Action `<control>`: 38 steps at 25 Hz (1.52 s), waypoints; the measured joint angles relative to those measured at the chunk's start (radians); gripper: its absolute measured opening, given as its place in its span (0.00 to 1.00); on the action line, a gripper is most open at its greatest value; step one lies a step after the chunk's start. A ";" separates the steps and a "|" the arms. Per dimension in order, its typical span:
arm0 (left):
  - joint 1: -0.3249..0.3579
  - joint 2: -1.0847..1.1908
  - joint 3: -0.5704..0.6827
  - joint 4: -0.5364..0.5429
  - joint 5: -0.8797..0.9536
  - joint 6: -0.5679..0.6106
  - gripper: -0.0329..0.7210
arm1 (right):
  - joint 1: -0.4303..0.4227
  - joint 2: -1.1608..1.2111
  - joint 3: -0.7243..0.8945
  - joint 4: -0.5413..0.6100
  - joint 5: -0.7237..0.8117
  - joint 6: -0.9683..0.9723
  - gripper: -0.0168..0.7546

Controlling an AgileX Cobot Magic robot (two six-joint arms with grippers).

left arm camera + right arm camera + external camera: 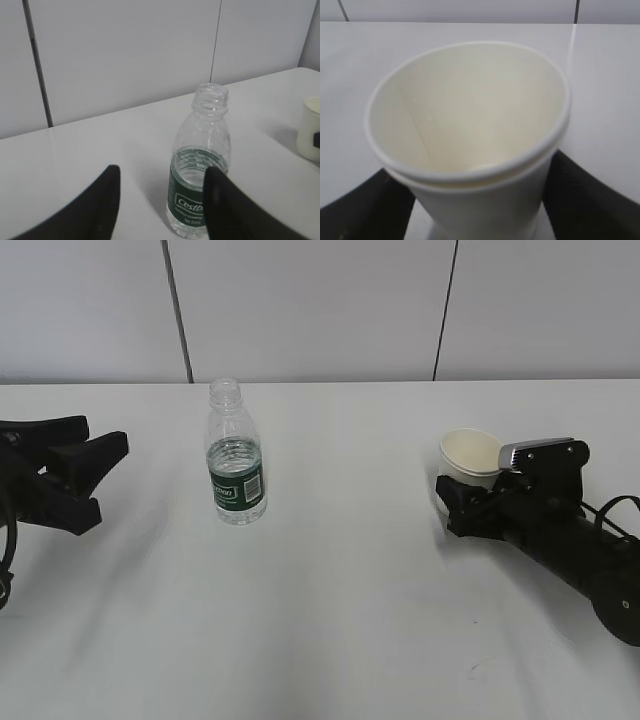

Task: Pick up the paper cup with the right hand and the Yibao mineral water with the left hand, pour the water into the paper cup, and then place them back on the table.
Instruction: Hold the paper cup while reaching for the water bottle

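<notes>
While the paper cup (470, 453) sits on the table (330, 620) at the right, the right hand (468, 502) has its jaws on either side of it, low on the cup wall. In the right wrist view the dark fingers (582, 192) flank the cup (470, 150) closely, and its rim looks slightly squeezed out of round, so the grip seems to be closing or just made; whether the cup has left the table I cannot tell. The cup is empty inside.

The Yibao mineral water (236, 455) stands upright and uncapped on the table, left of centre, roughly half full. The left hand (95, 475) hangs well apart from it, jaws about half open and pointed toward it. The left wrist view shows the bottle (200, 185) just ahead of the open fingers (100, 205), not between them.

By my judgement the task is at its start: the cup is being taken, while the bottle grasp, the pour and the putting back all remain.
</notes>
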 joint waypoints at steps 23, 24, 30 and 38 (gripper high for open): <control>0.000 0.157 -0.005 0.062 -0.097 -0.023 0.76 | 0.000 0.000 0.000 -0.097 -0.002 0.000 0.74; 0.000 0.171 -0.012 0.066 -0.097 -0.023 0.80 | 0.000 0.000 0.000 -0.108 -0.002 0.000 0.74; -0.013 0.245 -0.072 0.121 -0.098 -0.027 0.85 | 0.000 0.000 0.000 -0.186 -0.005 0.000 0.74; -0.095 0.323 -0.168 0.097 -0.097 -0.029 0.85 | 0.000 0.000 -0.002 -0.271 -0.007 0.000 0.74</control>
